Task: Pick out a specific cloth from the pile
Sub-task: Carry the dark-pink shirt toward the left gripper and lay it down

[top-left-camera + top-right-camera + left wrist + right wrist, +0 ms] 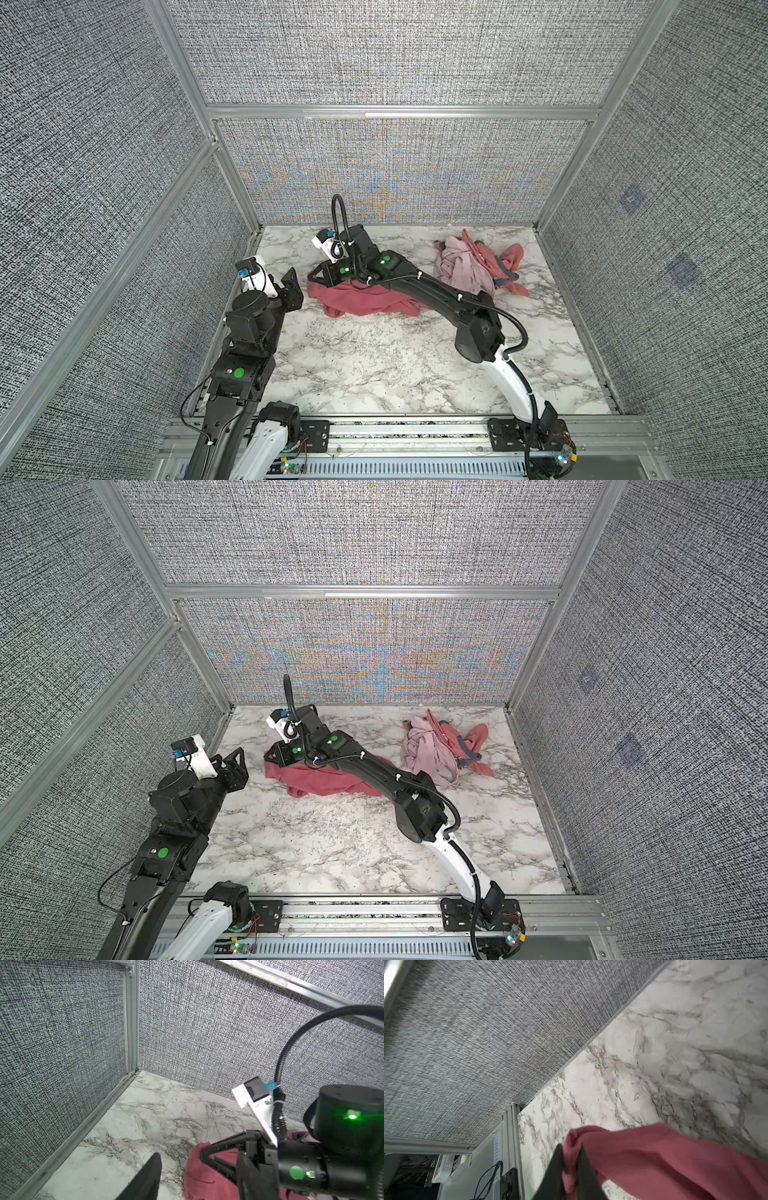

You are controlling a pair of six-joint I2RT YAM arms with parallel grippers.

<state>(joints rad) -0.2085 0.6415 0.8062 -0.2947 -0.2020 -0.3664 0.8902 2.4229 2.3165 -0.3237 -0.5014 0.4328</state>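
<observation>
Grey woven wall panels (399,54) in aluminium framing (403,111) enclose a white marble tabletop (374,365).

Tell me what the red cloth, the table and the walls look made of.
The cloth is soft knit fabric, matte: fine ribs show and it folds limply. The table looks like marble, white with grey veins and smooth; real stone or printed laminate, I cannot tell. The walls carry a coarse grey woven-look covering, matte, in frames that look like aluminium.

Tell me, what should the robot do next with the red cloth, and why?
Probably let go and lift away: the right gripper pinches the red cloth, which already lies on the table, apart from the pile.
</observation>
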